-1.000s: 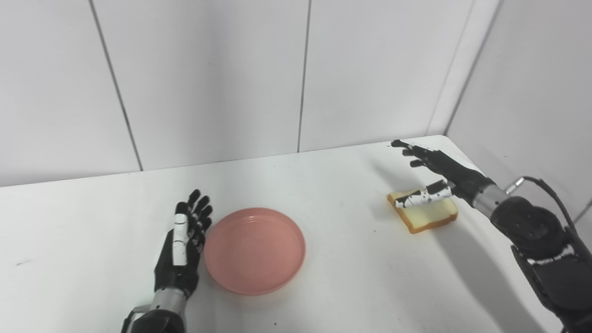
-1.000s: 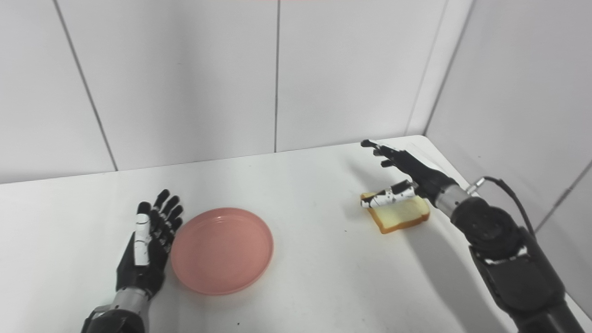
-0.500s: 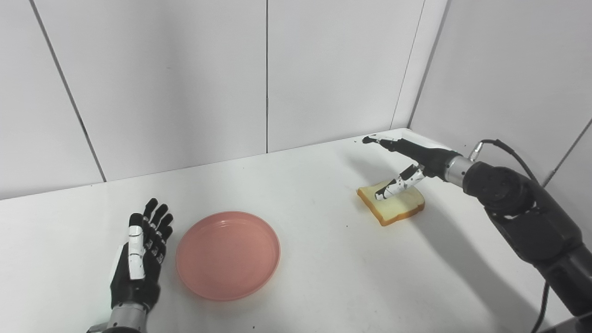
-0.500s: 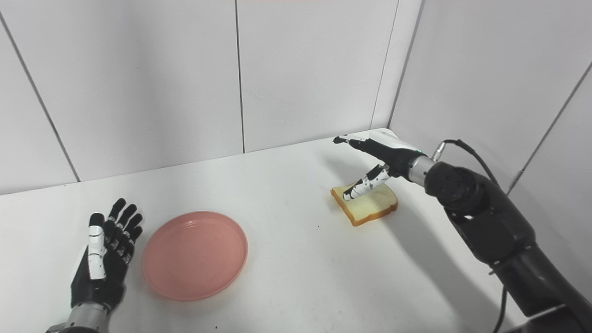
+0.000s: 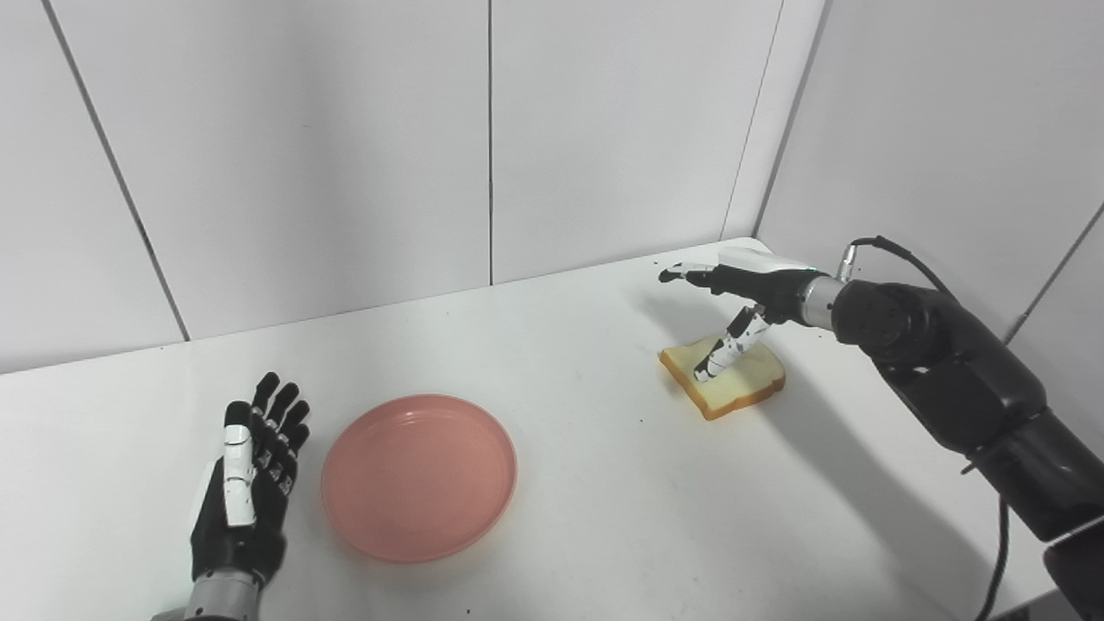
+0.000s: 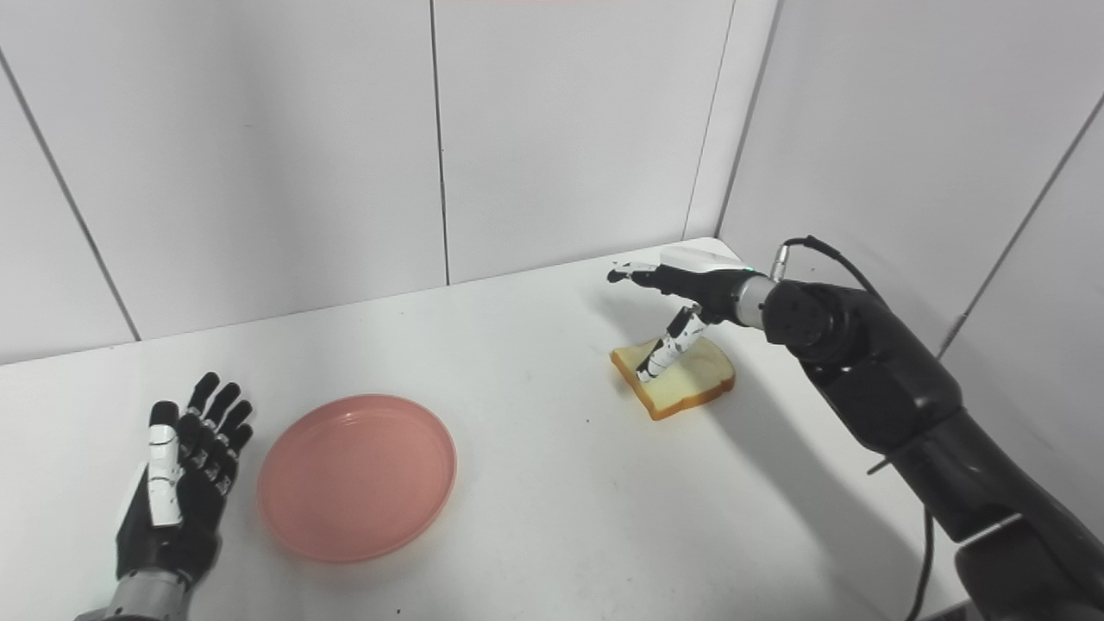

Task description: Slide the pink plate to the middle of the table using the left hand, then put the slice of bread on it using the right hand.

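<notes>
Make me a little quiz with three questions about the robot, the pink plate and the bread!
1. True or false: the slice of toast-coloured bread already lies on the round pink plastic plate.
2. Which hand is over the bread? A) the black left hand B) the black right hand
3. Fill in: the left hand waits beside the plate with its fingers ____.

Key:
1. False. The bread lies on the white table, far to the right of the plate.
2. B. Its thumb points down at the slice; its fingers stretch out above.
3. Open. It holds nothing and does not touch the plate.
</notes>
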Robot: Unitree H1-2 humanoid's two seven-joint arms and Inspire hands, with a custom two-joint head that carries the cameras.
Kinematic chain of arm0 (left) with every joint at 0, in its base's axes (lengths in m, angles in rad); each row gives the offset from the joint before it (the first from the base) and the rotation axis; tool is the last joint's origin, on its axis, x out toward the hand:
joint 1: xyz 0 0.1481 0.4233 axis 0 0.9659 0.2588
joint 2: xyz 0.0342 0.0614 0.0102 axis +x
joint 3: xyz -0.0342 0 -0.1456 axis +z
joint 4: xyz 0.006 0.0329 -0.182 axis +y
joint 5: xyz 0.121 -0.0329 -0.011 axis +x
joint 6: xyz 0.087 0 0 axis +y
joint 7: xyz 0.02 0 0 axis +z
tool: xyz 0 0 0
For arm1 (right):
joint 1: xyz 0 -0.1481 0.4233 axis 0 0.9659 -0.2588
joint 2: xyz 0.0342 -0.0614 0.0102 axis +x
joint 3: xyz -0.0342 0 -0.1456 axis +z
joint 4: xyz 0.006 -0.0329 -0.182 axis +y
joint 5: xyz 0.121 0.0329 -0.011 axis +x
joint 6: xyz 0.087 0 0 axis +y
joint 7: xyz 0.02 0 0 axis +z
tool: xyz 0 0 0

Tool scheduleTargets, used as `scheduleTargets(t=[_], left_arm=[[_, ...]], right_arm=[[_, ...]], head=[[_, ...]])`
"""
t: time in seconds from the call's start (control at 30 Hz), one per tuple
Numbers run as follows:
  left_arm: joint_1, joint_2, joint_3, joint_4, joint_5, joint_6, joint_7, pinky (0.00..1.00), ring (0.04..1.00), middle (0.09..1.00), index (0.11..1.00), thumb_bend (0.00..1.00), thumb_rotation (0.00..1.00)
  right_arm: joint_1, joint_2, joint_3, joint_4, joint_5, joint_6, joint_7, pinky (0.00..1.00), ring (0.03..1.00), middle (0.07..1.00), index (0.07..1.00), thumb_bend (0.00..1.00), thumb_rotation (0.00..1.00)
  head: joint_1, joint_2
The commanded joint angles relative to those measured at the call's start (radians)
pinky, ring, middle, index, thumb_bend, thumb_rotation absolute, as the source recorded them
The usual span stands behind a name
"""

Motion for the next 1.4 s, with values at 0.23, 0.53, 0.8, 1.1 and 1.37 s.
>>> scheduleTargets(t=[0.23, 0.53, 0.8, 1.1, 1.37], left_arm=[[-0.014, 0.003, -0.001, -0.023, -0.009, 0.007, -0.005, 1.00, 0.972, 0.975, 0.958, 0.71, 1.00], [-0.018, 0.003, 0.008, -0.034, -0.034, 0.004, -0.015, 1.00, 0.981, 0.975, 0.958, 0.72, 1.00], [-0.018, 0.005, 0.007, -0.041, -0.033, 0.003, -0.019, 1.00, 0.983, 0.974, 0.958, 0.71, 1.00], [-0.018, 0.007, 0.006, -0.048, -0.030, 0.009, -0.016, 1.00, 0.984, 0.977, 0.958, 0.71, 1.00], [-0.019, 0.009, 0.007, -0.046, -0.030, 0.011, -0.018, 1.00, 0.984, 0.976, 0.957, 0.70, 1.00]], right_arm=[[-0.095, -0.051, 0.026, 0.032, -0.044, -0.010, 0.054, 0.93, 1.000, 1.000, 0.936, 0.99, 0.18], [-0.140, -0.082, 0.110, 0.059, -0.109, -0.047, 0.151, 0.93, 1.000, 1.000, 0.987, 1.00, 0.22], [-0.155, -0.089, 0.145, 0.075, -0.181, -0.056, 0.180, 0.96, 1.000, 1.000, 1.000, 1.00, 0.20], [-0.140, -0.088, 0.157, 0.076, -0.232, -0.088, 0.174, 0.91, 1.000, 1.000, 1.000, 1.00, 0.16], [-0.148, -0.084, 0.188, 0.082, -0.287, -0.136, 0.179, 1.00, 1.000, 1.000, 1.000, 1.00, 0.14]], head=[[0.004, 0.004], [0.002, 0.007], [0.001, 0.008], [0.000, 0.010], [-0.001, 0.012]])
